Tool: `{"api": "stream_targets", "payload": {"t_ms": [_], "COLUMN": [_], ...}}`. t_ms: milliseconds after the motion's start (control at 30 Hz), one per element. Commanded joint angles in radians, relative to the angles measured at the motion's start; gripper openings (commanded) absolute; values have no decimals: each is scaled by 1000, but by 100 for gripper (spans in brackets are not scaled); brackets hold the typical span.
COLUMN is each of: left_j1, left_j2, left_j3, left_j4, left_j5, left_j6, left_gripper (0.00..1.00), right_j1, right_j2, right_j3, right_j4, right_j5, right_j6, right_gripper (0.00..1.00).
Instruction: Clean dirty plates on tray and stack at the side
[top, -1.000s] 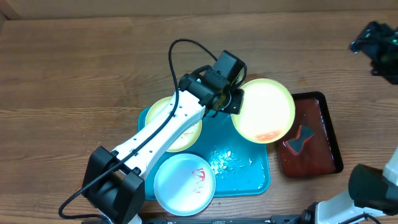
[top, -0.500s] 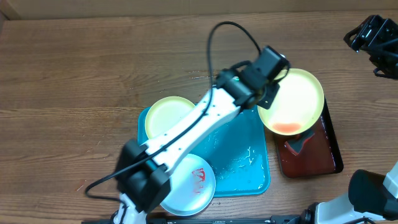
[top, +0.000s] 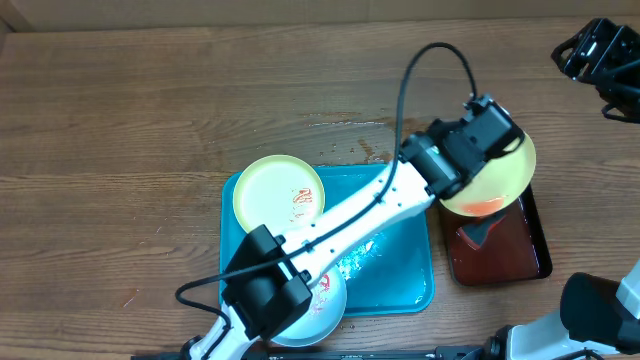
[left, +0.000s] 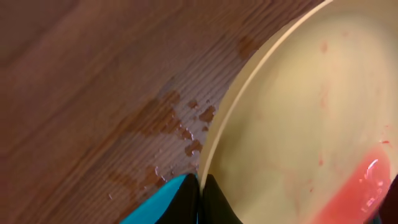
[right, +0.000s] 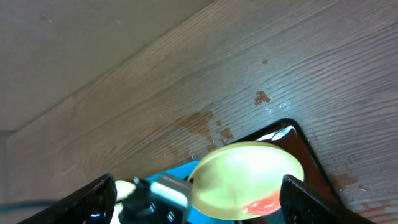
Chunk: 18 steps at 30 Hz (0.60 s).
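The left gripper (left: 200, 200) pinches a smeared yellow-green plate (top: 497, 172) by its rim over the dark red-brown tray (top: 525, 255) (partly hiding it); the right gripper (right: 199, 194) gapes wide, empty.

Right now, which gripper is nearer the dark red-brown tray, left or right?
Left. The left gripper holds a yellow-green plate over the dark red-brown tray; the right gripper hangs open, well apart, past its far corner.

Bright, even light; glare on wet tray (top: 405, 272) and yellow-green plate (left: 298, 124); wrist views soft.
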Motion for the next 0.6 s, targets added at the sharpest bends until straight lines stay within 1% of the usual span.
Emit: {"api": "stream_targets", "payload": {"t_ms": [0,167,300,467,567], "left_j1": [-23,-70,-122,-160,-171], "left_j2": [-2,-2,-2,-2,1], "left_j3": [26,26,26,26,26], "left_j4": [12,50,83,88,91], "left_j5": [-145,-303,-408,-454,-463], "left_j6": [72,179,263,281,301], "left_gripper": [4,4,4,4,4], "right_j1": [2,2,2,-8,-25], "right_j2": [-23,-23,-23,-23,-23], "right_j3": [27,27,27,27,27], "right_j4": [11,21,29,38,38], "right_j5": [-7,-8,-34,-42,-45], "right_j6": [-11,-11,-11,-11,-16], "right_gripper": [87,90,90,91,93]}}
